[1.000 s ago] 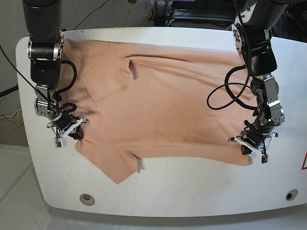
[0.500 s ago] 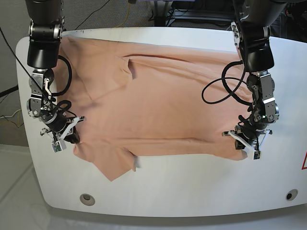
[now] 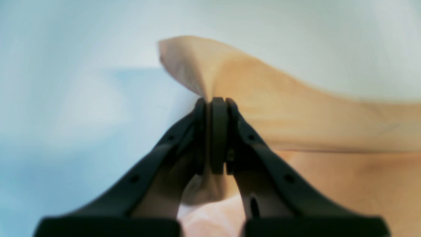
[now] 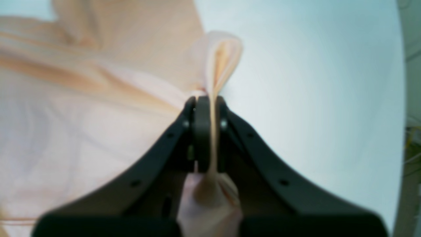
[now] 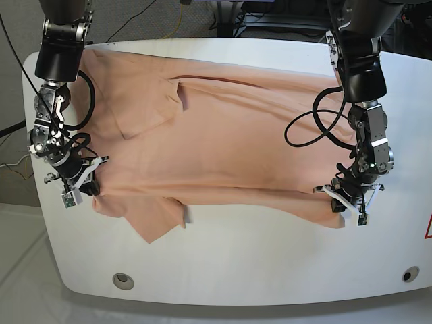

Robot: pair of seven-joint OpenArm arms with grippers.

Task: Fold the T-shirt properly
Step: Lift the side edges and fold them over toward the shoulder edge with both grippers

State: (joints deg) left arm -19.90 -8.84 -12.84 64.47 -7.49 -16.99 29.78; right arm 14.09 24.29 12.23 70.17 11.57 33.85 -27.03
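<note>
Gripping the T-shirt (image 5: 223,142) near edge with left gripper (image 5: 345,209) and right gripper (image 5: 75,190) clamped shut, lifting with the right only, carrying far without slackening.

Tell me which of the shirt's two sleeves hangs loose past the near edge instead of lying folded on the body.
The sleeve near the right gripper, sticking out below the T-shirt toward the table's front. The other sleeve lies folded flat on the body.

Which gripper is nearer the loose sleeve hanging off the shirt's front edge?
Right. The right gripper pinches the T-shirt edge just beside that sleeve; the left gripper grips the hem at the far end.
</note>
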